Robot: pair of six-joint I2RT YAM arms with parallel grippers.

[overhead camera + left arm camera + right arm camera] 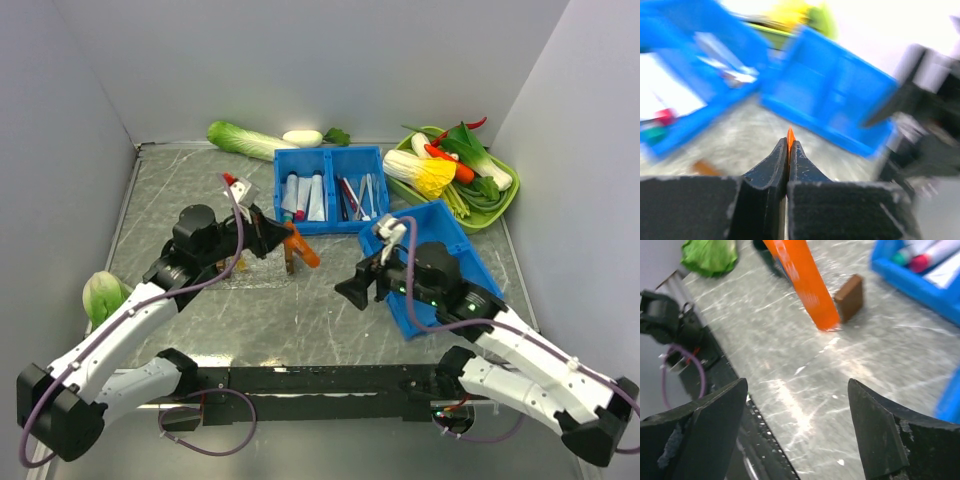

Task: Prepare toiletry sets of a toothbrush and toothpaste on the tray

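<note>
Pinching 1 orange toothpaste tube (304, 251) in the left gripper (283, 237), jaws shut tight on it, mid-counter, just beside 1 brown block (849, 297), right gripper (352, 289) splayed wide and bare nearby, 2 blue bins (330, 152) toward the far-right corner.

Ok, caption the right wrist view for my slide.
Open right gripper faces the orange toothpaste tube, tilted beside a small brown block.
</note>
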